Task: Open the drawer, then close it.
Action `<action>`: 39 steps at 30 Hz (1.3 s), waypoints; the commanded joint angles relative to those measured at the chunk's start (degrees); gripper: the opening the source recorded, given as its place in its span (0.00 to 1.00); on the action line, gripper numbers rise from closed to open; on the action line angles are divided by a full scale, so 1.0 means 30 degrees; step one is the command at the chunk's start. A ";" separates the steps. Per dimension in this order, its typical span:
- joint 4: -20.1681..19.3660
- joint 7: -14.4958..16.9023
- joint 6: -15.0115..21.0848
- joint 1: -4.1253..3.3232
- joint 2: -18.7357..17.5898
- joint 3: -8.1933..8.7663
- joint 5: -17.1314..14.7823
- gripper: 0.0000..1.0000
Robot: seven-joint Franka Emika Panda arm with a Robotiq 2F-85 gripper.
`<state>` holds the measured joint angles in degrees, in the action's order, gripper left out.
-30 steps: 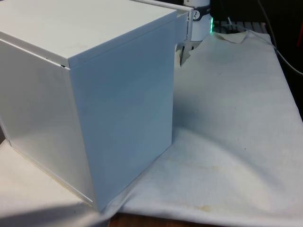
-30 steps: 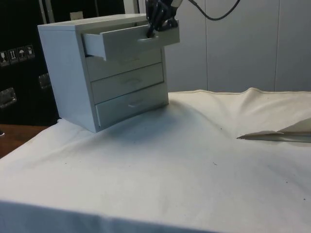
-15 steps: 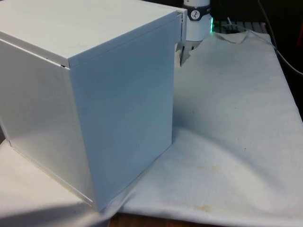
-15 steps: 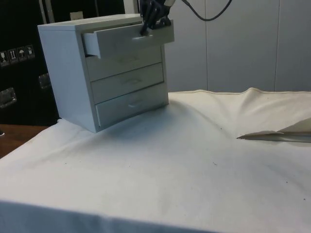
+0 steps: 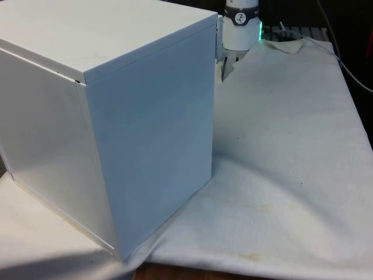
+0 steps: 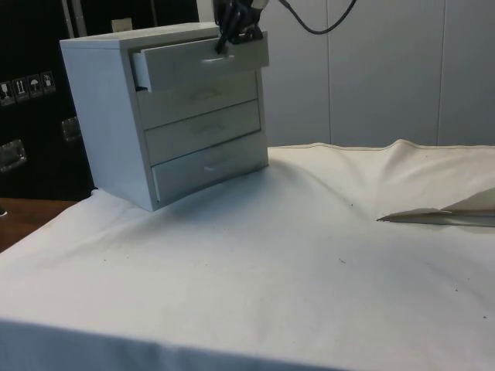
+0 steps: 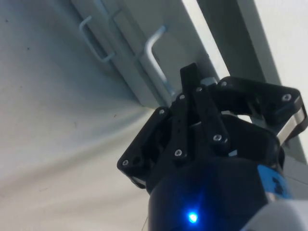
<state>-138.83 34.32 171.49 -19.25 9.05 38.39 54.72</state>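
- Drawer (image 6: 203,63), the top 1 of 4 in the white chest (image 6: 108,116), is seen in the side view projecting only a little beyond the 3 fronts below it, at the top of the chest on the cloth-covered table (image 6: 309,255).
- Compared with 1.0 s ago, when it stood well out from the carcass, and 0.5 s ago, when it was partly in, the drawer has been pushed most of the way back.
- From this it is judged that the opening step is done and the closing step is near its end; a short push is left before the front sits flush.
- Gripper (image 6: 232,23) has travelled with the drawer towards the chest and is placed at the drawer front's upper edge, by its handle (image 6: 209,62).
- Its fingers are closed, and the drawer front is merely pressed, not gripped.
- In the front view, the strip of drawer seen past the chest's far corner has narrowed but still shows.
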 commanded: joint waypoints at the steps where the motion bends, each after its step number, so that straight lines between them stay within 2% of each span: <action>1: 0.0458 -0.0267 0.0535 0.0134 -0.0420 0.0019 0.0286 0.00; 2: 0.0095 -0.0057 0.0076 0.0000 -0.0153 0.0000 0.0000 0.00; 3: 0.0668 -0.0344 0.0649 0.0134 -0.0668 0.0038 0.0306 0.00; 4: 0.0783 -0.0382 0.0726 0.0153 -0.0821 0.0038 0.0306 0.00; 10: 0.1432 -0.0554 0.1070 0.0134 -0.1585 0.0115 0.0286 0.00; 11: 0.0974 -0.0325 0.0630 0.0000 -0.1280 0.0057 0.0000 0.00; 12: 0.1642 -0.0611 0.1165 0.0134 -0.1814 0.0153 0.0286 0.00; 18: 0.2215 -0.0764 0.1451 0.0115 -0.2445 0.0267 0.0286 0.00; 19: 0.2254 -0.0802 0.1451 0.0115 -0.2483 0.0267 0.0286 0.00; 20: 0.1814 -0.0535 0.1050 0.0000 -0.2215 0.0191 0.0000 0.00; 21: 0.2292 -0.0821 0.1451 0.0115 -0.2521 0.0267 0.0286 0.00; 22: 0.2311 -0.0821 0.1451 0.0115 -0.2521 0.0267 0.0306 0.00; 26: 0.2235 -0.0802 0.1413 0.0076 -0.2521 0.0248 0.0248 0.00; 27: 0.1929 -0.0592 0.1089 0.0000 -0.2330 0.0191 0.0000 0.00; 28: 0.2235 -0.0802 0.1413 0.0076 -0.2540 0.0248 0.0229 0.00; 34: 0.2464 -0.0802 0.1566 0.0076 -0.2941 0.0267 0.0038 0.00; 35: 0.2101 -0.0611 0.1089 -0.0019 -0.2597 0.0191 -0.0095 0.00; 36: 0.2502 -0.0802 0.1585 0.0076 -0.3018 0.0286 0.0019 0.00; 39: 0.2655 -0.0898 0.1623 0.0095 -0.3228 0.0286 0.0019 0.00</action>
<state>-131.95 32.14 174.81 -19.31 0.46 38.96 54.37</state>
